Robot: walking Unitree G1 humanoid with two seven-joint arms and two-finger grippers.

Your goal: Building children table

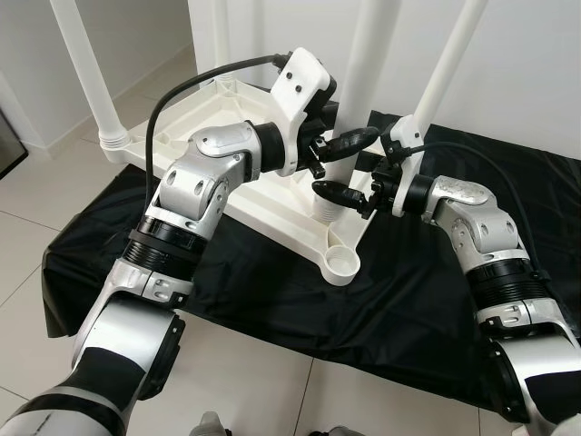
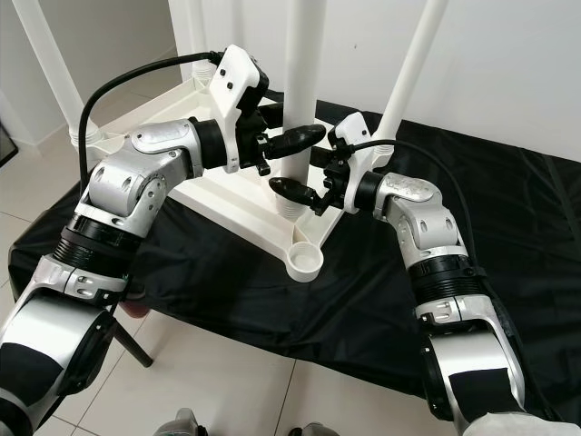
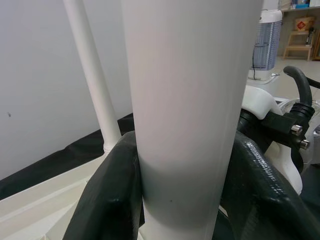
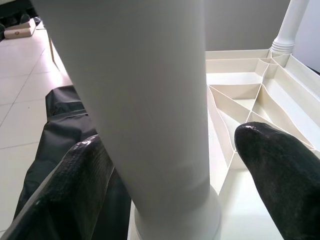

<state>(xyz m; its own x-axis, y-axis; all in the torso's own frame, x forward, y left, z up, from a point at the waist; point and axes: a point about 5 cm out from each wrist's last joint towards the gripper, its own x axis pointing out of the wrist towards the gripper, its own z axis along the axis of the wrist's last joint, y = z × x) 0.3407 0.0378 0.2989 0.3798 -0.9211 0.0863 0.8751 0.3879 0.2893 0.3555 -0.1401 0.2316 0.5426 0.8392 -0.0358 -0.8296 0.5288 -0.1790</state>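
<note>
- Head views: a black cloth [image 1: 272, 300] covers the work table [image 1: 36, 227]; the upturned white table top [image 1: 272, 204] lies on it, three legs upright, one corner socket [image 1: 342, 263] empty.
- My left gripper [image 1: 338, 165] and right gripper [image 2: 320, 182] meet at the near leg [image 2: 300, 91].
- Left wrist view: my fingers [image 3: 107, 200] pinch that leg [image 3: 190, 110].
- Right wrist view: my fingers [image 4: 280, 175] spread around the leg's base [image 4: 175, 210], one side apart.

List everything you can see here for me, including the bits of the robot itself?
Tabletop: one, white, upside down on the cloth.
Table legs: three fitted, white, upright; one between both grippers.
Empty leg socket: one, white, nearest corner.
Cloth: one, black, over the work table.
Electric insect-killer lamp: one, white, background.
Left gripper: black fingers around the leg.
Right gripper: black fingers either side of the leg's base.
</note>
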